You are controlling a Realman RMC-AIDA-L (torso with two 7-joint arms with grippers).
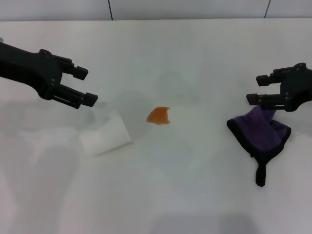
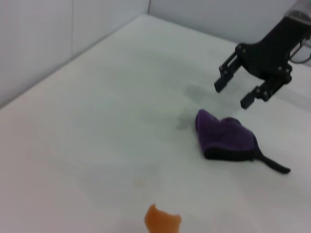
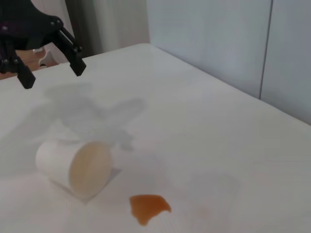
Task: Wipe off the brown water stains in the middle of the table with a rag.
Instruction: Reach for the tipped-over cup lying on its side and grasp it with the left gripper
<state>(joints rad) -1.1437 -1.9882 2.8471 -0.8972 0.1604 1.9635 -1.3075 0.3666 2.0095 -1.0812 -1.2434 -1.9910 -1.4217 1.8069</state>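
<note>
- Table (image 1: pixel 204 195): wide white matte top; far edge meets a pale wall, all items sit on its middle band
- Left gripper (image 1: pixel 84 87): black, hangs above the table toward the left edge, fingers spread apart with nothing between them; well apart from the rag, nearest thing is the cup just below and beside it
- Right gripper (image 1: pixel 257 88): black, hangs toward the right edge, fingers parted and empty; in the left wrist view it (image 2: pixel 234 93) sits clearly above the table with a gap between it and the rag
- Rag (image 1: pixel 261 132): dark purple bundle, black edging, lying on the table near the right edge, directly under and a little to the near side of the right gripper; not held, not touched as far as the left wrist view shows
- Rag's loop tab (image 1: pixel 261 174): short black strip trailing toward the near edge
- Cup (image 1: pixel 106 134): white translucent, tipped on its side left of centre, open mouth visible in the right wrist view
- Brown water stains (image 1: pixel 159 115): small orange-brown patch, roughly triangular, about mid-table; between cup and rag, nearer the cup, well apart from both grippers
</note>
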